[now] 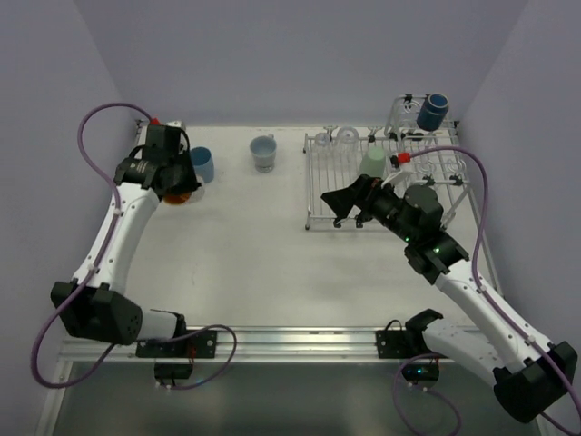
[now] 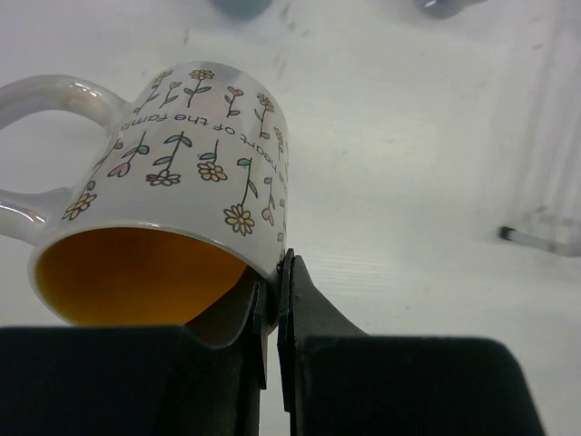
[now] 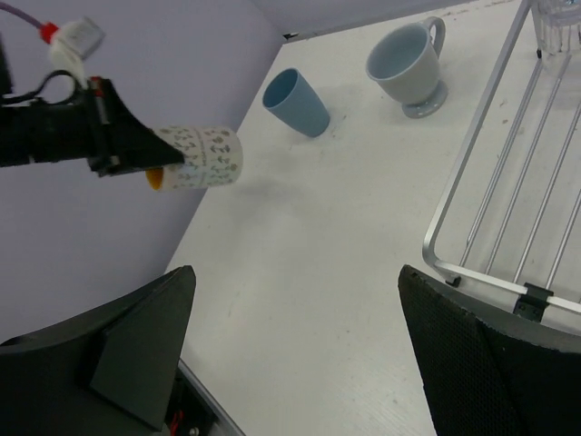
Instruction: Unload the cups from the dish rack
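My left gripper [image 1: 182,182] is shut on the rim of a whitish flowered mug [image 2: 182,154] with an orange inside. It holds the mug on its side well above the table at the far left; the mug also shows in the right wrist view [image 3: 204,156]. A light blue tumbler [image 1: 203,164] and a grey-blue handled cup [image 1: 264,153] stand on the table. The silver dish rack [image 1: 313,195] holds a pale green tumbler [image 1: 373,162], clear glasses [image 1: 345,137] and a dark navy mug [image 1: 433,111] in its raised basket. My right gripper [image 1: 349,204] is open and empty over the rack's near left corner.
The purple walls close in at the left, back and right. The rack's near left rim [image 3: 472,136] lies below my right gripper [image 3: 295,272]. A metal rail [image 1: 290,341] runs along the near table edge.
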Tool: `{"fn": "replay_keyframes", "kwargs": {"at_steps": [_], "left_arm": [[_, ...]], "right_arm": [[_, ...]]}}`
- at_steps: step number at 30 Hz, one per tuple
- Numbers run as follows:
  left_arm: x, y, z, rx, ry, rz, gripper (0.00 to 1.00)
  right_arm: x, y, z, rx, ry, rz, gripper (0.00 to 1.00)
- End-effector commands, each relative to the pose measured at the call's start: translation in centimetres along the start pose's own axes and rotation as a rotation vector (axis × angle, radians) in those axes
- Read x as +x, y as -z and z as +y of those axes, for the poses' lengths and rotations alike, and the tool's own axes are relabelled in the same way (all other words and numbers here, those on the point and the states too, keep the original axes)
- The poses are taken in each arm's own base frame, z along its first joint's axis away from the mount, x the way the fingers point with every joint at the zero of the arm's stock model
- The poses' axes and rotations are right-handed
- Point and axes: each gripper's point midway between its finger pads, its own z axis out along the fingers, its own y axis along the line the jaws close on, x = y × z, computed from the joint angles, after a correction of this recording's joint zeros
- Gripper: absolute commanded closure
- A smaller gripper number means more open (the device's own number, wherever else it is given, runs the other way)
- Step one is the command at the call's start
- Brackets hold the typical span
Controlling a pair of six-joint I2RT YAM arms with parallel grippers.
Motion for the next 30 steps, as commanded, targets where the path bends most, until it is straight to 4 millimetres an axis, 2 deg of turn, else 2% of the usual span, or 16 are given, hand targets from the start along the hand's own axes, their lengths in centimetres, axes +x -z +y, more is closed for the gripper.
{"fn": "replay_keyframes", "kwargs": {"at_steps": [1,2,5,7,8,9,10,11,12,14,16,17,18,23,27,30], "left_arm": [[0.7,-2.6,3.8,-0.072,0.007,0.076,1.0],[1.2,-4.0,4.3,-0.089,0.014,0.116,1.0],[1.3,-5.9,5.5,-0.123,0.031,0.167,1.0],[-0.1,-6.2,5.7,-0.141,0.025,0.155,1.0],[0.4,-7.1,6.2,-0.164,0.02,0.201,1.0],[-0.8,-7.1,6.1,-0.168,0.013,0.191,1.0],[-0.8,-7.5,6.2,-0.178,0.005,0.21,1.0],[0.2,-8.6,6.6,-0.198,-0.003,0.275,1.0],[-0.6,-8.7,6.7,-0.212,-0.012,0.271,1.0],[-0.2,-9.7,7.1,-0.229,-0.019,0.309,1.0],[-1.0,-10.1,7.4,-0.246,-0.03,0.297,1.0],[-0.5,-10.8,7.7,-0.261,-0.034,0.328,1.0],[-0.9,-11.0,7.8,-0.267,-0.036,0.324,1.0],[0.3,-12.6,8.3,-0.279,-0.052,0.379,1.0],[-0.1,-12.7,8.7,-0.304,-0.068,0.374,1.0],[-0.5,-12.8,9.0,-0.323,-0.076,0.367,0.86]], "right_arm": [[-0.9,1.1,1.1,-0.022,0.069,-0.01,0.04],[-0.8,1.1,1.1,-0.026,0.069,-0.005,0.04],[0.0,1.1,1.3,-0.042,0.07,0.019,0.03],[0.3,1.0,1.2,-0.047,0.069,0.028,0.03],[0.6,0.9,1.2,-0.048,0.067,0.037,0.03],[0.8,0.8,1.1,-0.051,0.064,0.046,0.03],[1.0,0.7,1.2,-0.054,0.064,0.052,0.03],[1.1,0.7,1.3,-0.06,0.063,0.054,0.03],[1.4,0.5,1.2,-0.057,0.062,0.061,0.02],[1.6,0.5,1.2,-0.057,0.064,0.066,0.02],[1.8,0.4,1.0,-0.052,0.068,0.068,0.02],[1.8,0.4,1.0,-0.049,0.067,0.069,0.02],[2.0,0.4,0.9,-0.046,0.068,0.073,0.02],[2.2,0.4,0.2,-0.017,0.071,0.074,0.01],[2.2,0.3,-0.2,-0.003,0.071,0.072,0.01],[2.2,-0.1,-0.4,0.009,0.071,0.068,0.01]]}}
